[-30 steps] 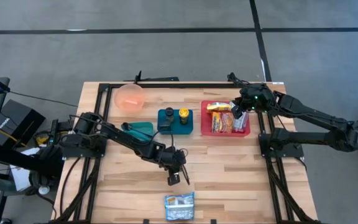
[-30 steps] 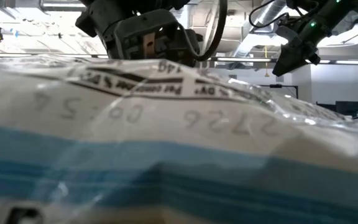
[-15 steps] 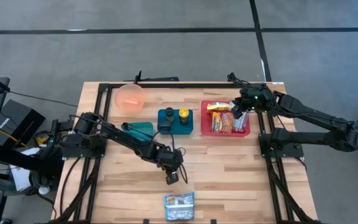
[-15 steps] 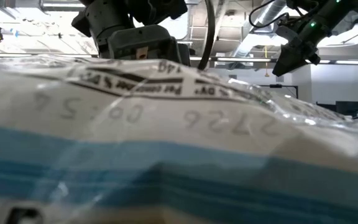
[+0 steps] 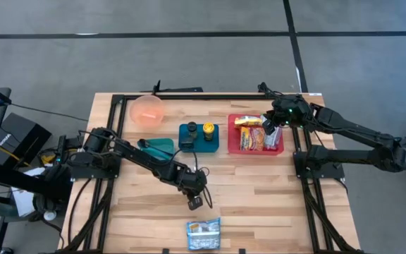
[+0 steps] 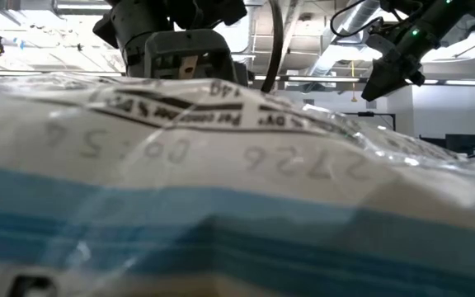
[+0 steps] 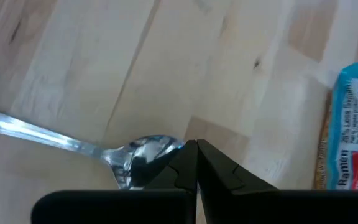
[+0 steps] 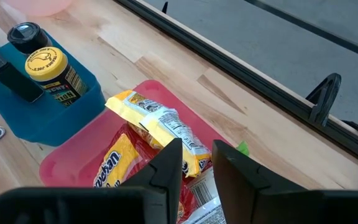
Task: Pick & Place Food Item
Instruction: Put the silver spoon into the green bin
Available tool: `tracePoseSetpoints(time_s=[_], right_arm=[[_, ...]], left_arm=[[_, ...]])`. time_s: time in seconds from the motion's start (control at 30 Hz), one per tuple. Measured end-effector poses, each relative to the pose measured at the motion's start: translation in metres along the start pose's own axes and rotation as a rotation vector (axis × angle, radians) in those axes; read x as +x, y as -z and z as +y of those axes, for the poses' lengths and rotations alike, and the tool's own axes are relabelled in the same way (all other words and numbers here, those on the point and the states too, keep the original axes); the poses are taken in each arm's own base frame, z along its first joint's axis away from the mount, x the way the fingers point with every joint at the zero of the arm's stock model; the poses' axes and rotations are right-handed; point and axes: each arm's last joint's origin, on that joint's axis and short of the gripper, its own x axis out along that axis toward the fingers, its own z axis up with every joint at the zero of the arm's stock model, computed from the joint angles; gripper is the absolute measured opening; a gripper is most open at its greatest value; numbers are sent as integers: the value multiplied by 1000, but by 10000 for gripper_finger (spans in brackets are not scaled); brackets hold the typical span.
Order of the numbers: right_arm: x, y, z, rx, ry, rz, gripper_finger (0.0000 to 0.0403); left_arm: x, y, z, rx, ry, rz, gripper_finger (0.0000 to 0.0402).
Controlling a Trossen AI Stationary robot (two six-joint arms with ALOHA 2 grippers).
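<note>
High view: the left gripper [image 5: 197, 202] is seen low over the middle of the wooden surface [image 5: 259, 190], its fingers pressed fully together and holding nothing; a blue-and-white food packet [image 5: 204, 233] lies flat near the front edge, just beyond the gripper tip and apart from it. In the left wrist view the closed fingers [image 7: 197, 163] are shown beside the bowl of a metal spoon [image 7: 138, 159] lying on the wood (whether they touch it cannot be told), with the packet [image 7: 351, 130] at the picture's edge. The right gripper [image 5: 267, 128] is held above a red tray [image 5: 234, 134] on the right side of the surface; in the right wrist view its fingers [image 8: 167, 163] stand a narrow way apart with nothing between them, over yellow and orange snack packets [image 8: 156, 124] lying in the tray [image 8: 59, 163]. A blue holder [image 5: 199, 136] with a yellow-labelled jar [image 5: 208, 130] and a dark-capped bottle [image 5: 192, 130] stands left of the tray; a teal dish [image 5: 160, 147] lies beside it; a pink bowl [image 5: 147, 110] sits near the back left. In the low view the packet [image 6: 221, 190] fills nearly the whole picture.
</note>
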Motion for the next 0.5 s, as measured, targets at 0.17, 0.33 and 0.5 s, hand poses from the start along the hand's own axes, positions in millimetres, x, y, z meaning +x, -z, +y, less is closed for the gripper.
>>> tracePoseSetpoints(time_s=[0.17,0.33,0.5], right_arm=[[0,0,0,0,0,0,83],[0,0,0,0,0,0,83],[0,0,0,0,0,0,83]], left_arm=[[0,4,3,-53,-30,35,0],[0,6,5,-75,-54,63,0],[-8,8,2,-91,-55,73,0]])
